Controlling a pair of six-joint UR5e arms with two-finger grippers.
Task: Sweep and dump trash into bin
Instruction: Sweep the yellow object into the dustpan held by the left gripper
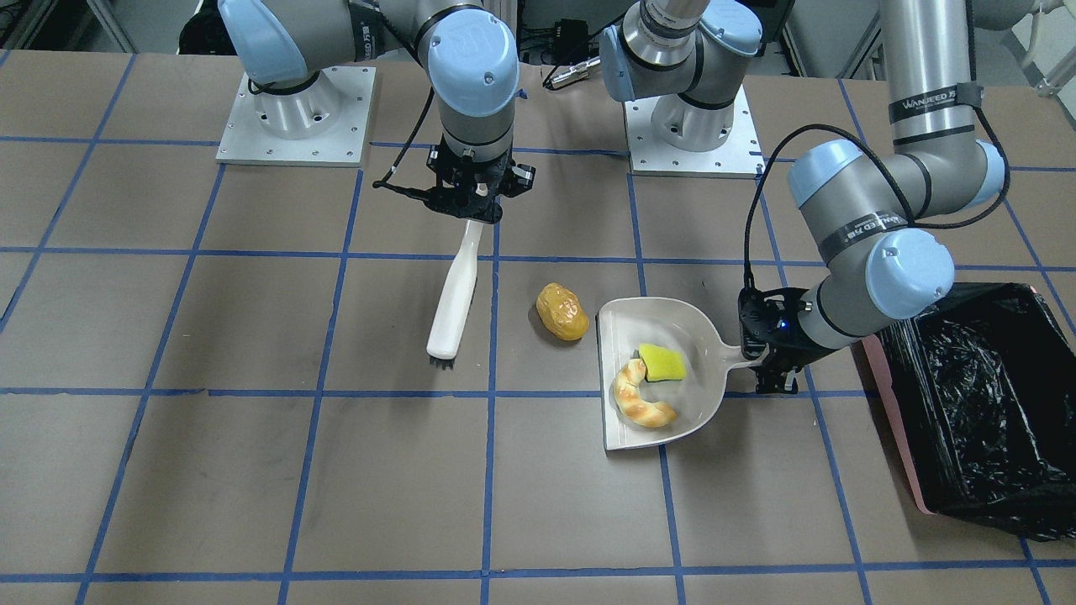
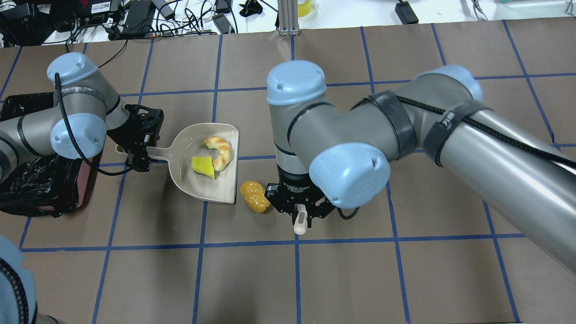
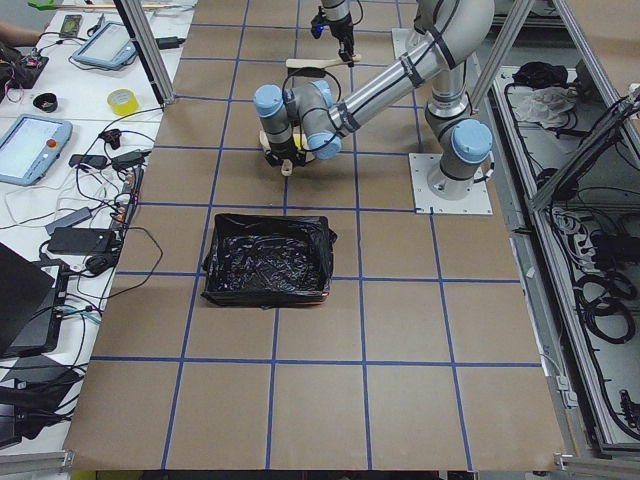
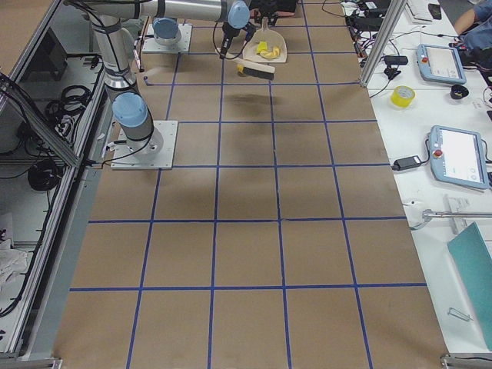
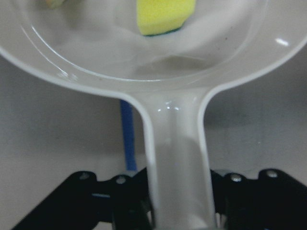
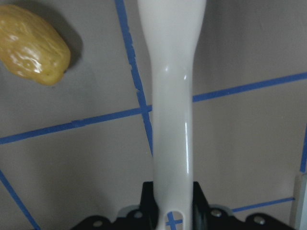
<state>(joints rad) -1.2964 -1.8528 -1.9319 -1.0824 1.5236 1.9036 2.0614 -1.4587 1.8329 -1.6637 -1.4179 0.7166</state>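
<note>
The beige dustpan (image 1: 624, 326) lies flat on the table and holds the tan croissant piece (image 1: 640, 402) and the yellow sponge with a green side (image 1: 661, 362). My left gripper (image 1: 767, 363) is shut on the dustpan's handle (image 5: 175, 158). The yellow-brown potato lump (image 1: 561, 312) sits on the table just outside the pan's open edge. My right gripper (image 1: 469, 206) is shut on the handle of a white brush (image 1: 454, 290). The brush's bristles hang above the table, a short way from the lump on the side away from the pan. The pink bin with a black bag (image 1: 983, 403) stands beyond the left gripper.
The two arm bases (image 1: 296, 118) stand on metal plates at the robot's side of the table. Blue tape lines cross the brown tabletop. The left arm's elbow (image 1: 908, 269) hangs over the bin's near edge.
</note>
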